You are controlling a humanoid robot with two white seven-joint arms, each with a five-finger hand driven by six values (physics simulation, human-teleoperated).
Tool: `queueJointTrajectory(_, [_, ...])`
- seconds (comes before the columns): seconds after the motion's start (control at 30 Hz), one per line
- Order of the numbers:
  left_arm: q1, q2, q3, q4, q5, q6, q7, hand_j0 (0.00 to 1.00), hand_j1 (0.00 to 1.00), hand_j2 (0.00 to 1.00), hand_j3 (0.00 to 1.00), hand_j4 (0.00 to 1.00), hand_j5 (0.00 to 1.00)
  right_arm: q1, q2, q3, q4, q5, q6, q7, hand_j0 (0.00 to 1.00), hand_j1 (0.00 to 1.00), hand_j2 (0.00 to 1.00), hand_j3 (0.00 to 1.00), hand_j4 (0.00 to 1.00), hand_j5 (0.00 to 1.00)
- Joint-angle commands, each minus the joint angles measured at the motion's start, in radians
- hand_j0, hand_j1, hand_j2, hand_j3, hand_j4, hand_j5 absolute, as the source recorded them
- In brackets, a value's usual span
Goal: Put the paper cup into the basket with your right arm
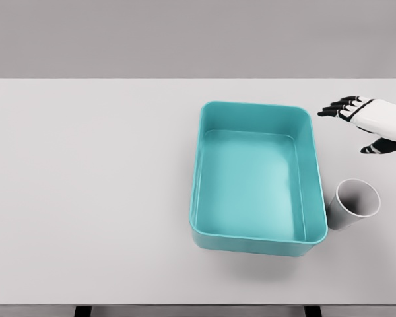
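A pale grey surface (86, 198) carries a teal basket (256, 246), with the right hand (373, 122) hovering beyond its far right corner, fingers (333, 109) spread and holding nothing, and the paper cup (354, 203) standing just beside its right wall.

Basket (211, 241) teal; paper cup (354, 205) white, grey inside; right hand (369, 125) white, black fingers (333, 109); table (86, 198) light grey.

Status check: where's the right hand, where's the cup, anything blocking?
Right hand open, empty, above the table beyond the paper cup. Cup upright beside the basket, right side, not grasped. Path clear. Left arm out of view.
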Motion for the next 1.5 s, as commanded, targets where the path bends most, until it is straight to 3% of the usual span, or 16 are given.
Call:
queueJointTrajectory(0.0, [0.0, 0.0, 0.0, 0.0, 0.001, 0.0, 0.0, 1.0, 1.0, 1.0, 1.0, 1.0, 1.0, 0.0, -0.004, -0.003, 0.005, -0.007, -0.004, -0.002, 1.0, 1.0, 1.0, 1.0, 1.0, 1.0])
queueJointTrajectory(0.17, [0.0, 0.0, 0.0, 0.002, -0.001, 0.0, 0.0, 1.0, 1.0, 1.0, 1.0, 1.0, 1.0, -0.023, -0.076, -0.007, 0.054, -0.024, -0.055, 0.001, 1.0, 1.0, 1.0, 1.0, 1.0, 1.0])
queueJointTrajectory(0.23, [0.0, 0.0, 0.0, 0.002, 0.001, 0.0, 0.0, 1.0, 1.0, 1.0, 1.0, 1.0, 1.0, -0.021, -0.127, -0.009, 0.054, -0.099, -0.055, -0.007, 1.0, 1.0, 1.0, 1.0, 1.0, 1.0])
queueJointTrajectory(0.3, [0.0, 0.0, 0.0, 0.0, -0.001, 0.0, 0.001, 1.0, 1.0, 1.0, 1.0, 1.0, 1.0, -0.008, -0.217, -0.007, 0.052, -0.303, -0.055, -0.007, 1.0, 1.0, 1.0, 1.0, 1.0, 1.0])
queueJointTrajectory(0.4, [0.0, 0.0, 0.0, 0.0, -0.001, 0.0, 0.0, 1.0, 1.0, 1.0, 1.0, 1.0, 1.0, -0.006, -0.295, -0.01, 0.075, -0.331, -0.055, -0.021, 1.0, 1.0, 1.0, 1.0, 1.0, 1.0])
queueJointTrajectory(0.53, [0.0, 0.0, 0.0, 0.0, -0.001, 0.0, 0.0, 1.0, 1.0, 1.0, 1.0, 1.0, 1.0, 0.032, -0.303, -0.004, 0.109, -0.309, -0.055, -0.317, 1.0, 1.0, 1.0, 1.0, 1.0, 1.0])
queueJointTrajectory(0.57, [0.0, 0.0, 0.0, 0.0, -0.001, 0.0, 0.0, 1.0, 1.0, 1.0, 1.0, 1.0, 1.0, 0.054, -0.302, -0.004, 0.107, -0.308, -0.055, -0.317, 0.94, 0.94, 0.94, 0.94, 0.94, 0.94])
queueJointTrajectory(0.7, [0.0, 0.0, 0.0, 0.002, -0.001, 0.0, 0.0, 1.0, 1.0, 1.0, 1.0, 1.0, 1.0, 0.092, -0.283, -0.003, 0.109, -0.312, -0.055, -0.326, 0.95, 0.95, 0.95, 0.95, 0.95, 0.95])
queueJointTrajectory(0.73, [0.0, 0.0, 0.0, 0.0, -0.001, 0.0, 0.0, 1.0, 1.0, 1.0, 1.0, 1.0, 1.0, 0.094, -0.283, -0.003, 0.109, -0.312, -0.055, -0.326, 0.85, 0.85, 0.85, 0.85, 0.85, 0.85])
queueJointTrajectory(0.77, [0.0, 0.0, 0.0, 0.0, -0.001, 0.0, 0.0, 1.0, 1.0, 1.0, 1.0, 1.0, 1.0, 0.095, -0.277, -0.001, 0.107, -0.312, -0.055, -0.326, 0.82, 0.82, 0.82, 0.82, 0.82, 0.82])
queueJointTrajectory(0.83, [0.0, 0.0, 0.0, 0.002, 0.001, 0.0, 0.0, 1.0, 1.0, 1.0, 1.0, 1.0, 1.0, 0.103, -0.246, -0.004, 0.11, -0.311, -0.055, -0.329, 1.0, 1.0, 1.0, 1.0, 1.0, 1.0])
queueJointTrajectory(1.07, [0.0, 0.0, 0.0, 0.0, -0.001, 0.0, 0.0, 1.0, 1.0, 1.0, 1.0, 1.0, 1.0, 0.113, -0.183, -0.004, 0.126, -0.319, -0.055, -0.328, 1.0, 1.0, 1.0, 1.0, 1.0, 1.0])
queueJointTrajectory(1.13, [0.0, 0.0, 0.0, 0.0, -0.001, 0.0, 0.001, 1.0, 1.0, 1.0, 1.0, 1.0, 1.0, 0.179, -0.134, -0.003, 0.129, -0.42, -0.055, -0.322, 1.0, 1.0, 1.0, 1.0, 1.0, 1.0])
queueJointTrajectory(1.2, [0.0, 0.0, 0.0, 0.0, 0.001, 0.0, 0.0, 1.0, 1.0, 1.0, 1.0, 1.0, 1.0, 0.181, -0.085, -0.001, 0.127, -0.44, -0.055, -0.315, 1.0, 1.0, 1.0, 1.0, 1.0, 1.0])
queueJointTrajectory(1.33, [0.0, 0.0, 0.0, 0.002, -0.001, 0.0, 0.0, 1.0, 1.0, 1.0, 1.0, 1.0, 1.0, 0.15, -0.061, -0.003, 0.127, -0.441, -0.055, -0.228, 1.0, 1.0, 1.0, 1.0, 1.0, 1.0])
queueJointTrajectory(1.47, [0.0, 0.0, 0.0, 0.0, -0.001, 0.0, 0.0, 1.0, 1.0, 1.0, 1.0, 1.0, 1.0, 0.164, -0.053, 0.003, 0.127, -0.446, -0.055, -0.223, 1.0, 1.0, 1.0, 1.0, 1.0, 1.0])
